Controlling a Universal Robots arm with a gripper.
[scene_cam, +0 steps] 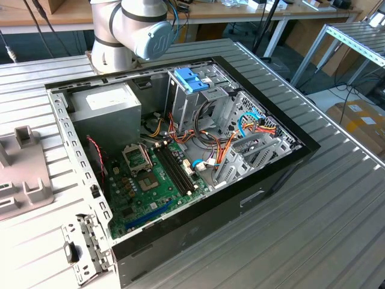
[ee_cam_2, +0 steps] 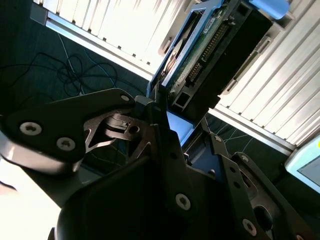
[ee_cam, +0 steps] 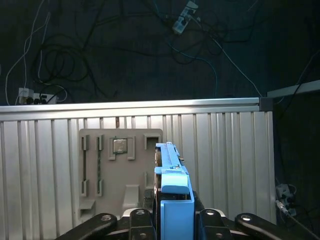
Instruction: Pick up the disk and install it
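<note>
Gripper [ee_cam: 174, 214] clamps the disk [ee_cam: 172, 167] edge-on between its fingers, long axis running straight out from the jaws, ribbed table [ee_cam: 230, 160] beyond.

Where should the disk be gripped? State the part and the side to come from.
Clamp the disk across its thin thickness, pressing its two broad flat faces, coming edge-on at the blue-framed end. It stands on edge in the hand that way.

No word or number here is legible to me. The white label [scene_cam: 107, 99] on the power-supply box [scene_cam: 117, 117] carries print too fine to read (the disk [ee_cam_2: 210, 50] in my gripper [ee_cam: 175, 212] shows no lettering either).
</note>
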